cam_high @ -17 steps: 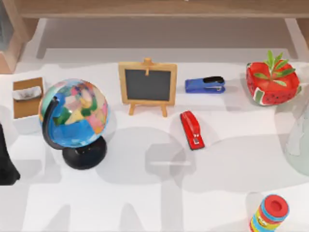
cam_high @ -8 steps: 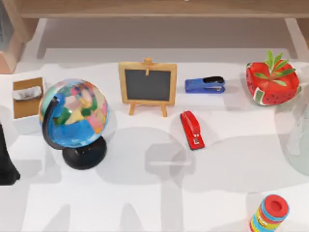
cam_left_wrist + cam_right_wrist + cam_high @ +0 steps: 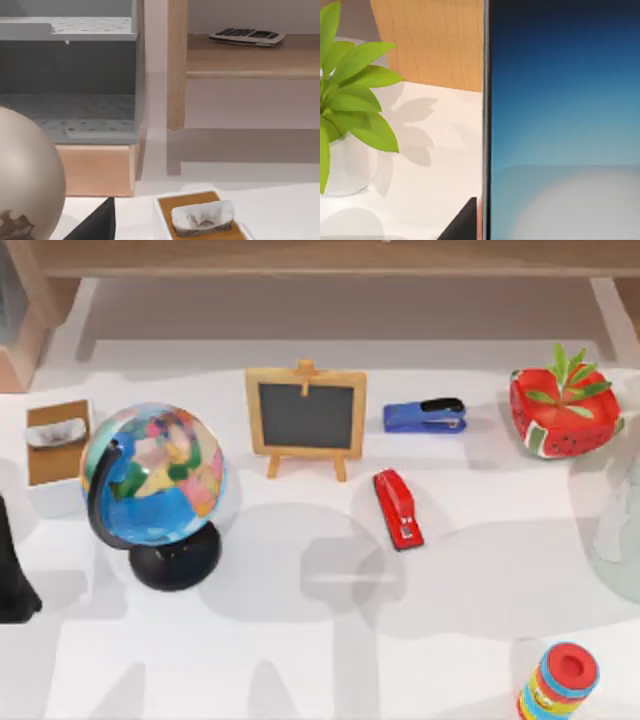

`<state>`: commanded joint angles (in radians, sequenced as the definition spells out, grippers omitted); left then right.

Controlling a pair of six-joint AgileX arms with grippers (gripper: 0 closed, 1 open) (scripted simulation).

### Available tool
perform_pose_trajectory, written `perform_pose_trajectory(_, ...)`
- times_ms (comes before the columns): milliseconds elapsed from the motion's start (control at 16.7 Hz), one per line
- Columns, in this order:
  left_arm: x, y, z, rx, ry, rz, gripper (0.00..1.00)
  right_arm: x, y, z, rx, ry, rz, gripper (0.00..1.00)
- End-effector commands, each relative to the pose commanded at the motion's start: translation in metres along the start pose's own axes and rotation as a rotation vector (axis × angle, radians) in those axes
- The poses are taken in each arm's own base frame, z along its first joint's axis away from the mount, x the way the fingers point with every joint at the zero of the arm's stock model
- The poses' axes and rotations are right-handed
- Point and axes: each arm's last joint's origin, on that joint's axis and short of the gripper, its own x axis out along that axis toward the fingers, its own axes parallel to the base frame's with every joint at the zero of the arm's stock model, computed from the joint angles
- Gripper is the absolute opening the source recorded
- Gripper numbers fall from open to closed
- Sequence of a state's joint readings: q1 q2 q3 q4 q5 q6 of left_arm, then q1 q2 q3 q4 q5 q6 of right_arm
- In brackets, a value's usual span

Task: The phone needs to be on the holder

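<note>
Blue-screened phone (image 3: 560, 120) close before right wrist camera; table layout unchanged.

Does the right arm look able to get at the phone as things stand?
Probably yes: the phone stands directly before the right wrist camera, very near, with nothing between; the leafy plant sits apart from it.

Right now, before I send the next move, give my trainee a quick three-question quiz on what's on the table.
1. True or false: the red stapler lies nearer the table's front than the blue stapler.
2. What stands directly right of the globe? A) chalkboard easel B) watermelon planter C) tissue box
3. Fill in: the right wrist view sits close on the phone, whose screen glows ____.

Key: 1 true; 2 A; 3 blue.
</note>
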<state>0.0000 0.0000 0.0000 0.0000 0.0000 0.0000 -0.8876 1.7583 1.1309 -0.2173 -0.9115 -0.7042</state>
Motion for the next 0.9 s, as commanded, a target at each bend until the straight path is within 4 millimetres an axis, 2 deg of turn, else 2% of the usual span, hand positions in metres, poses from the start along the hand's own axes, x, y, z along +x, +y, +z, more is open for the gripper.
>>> perform_pose_trajectory(660,0.0000,0.0000,0.0000,0.000,0.000,0.000,1.00,0.0000,0.0000,0.0000,0.000,0.000,0.000,0.98)
perform_pose_trajectory(900,0.0000,0.0000,0.0000,0.000,0.000,0.000,1.00,0.0000,0.0000,0.0000,0.000,0.000,0.000,1.00)
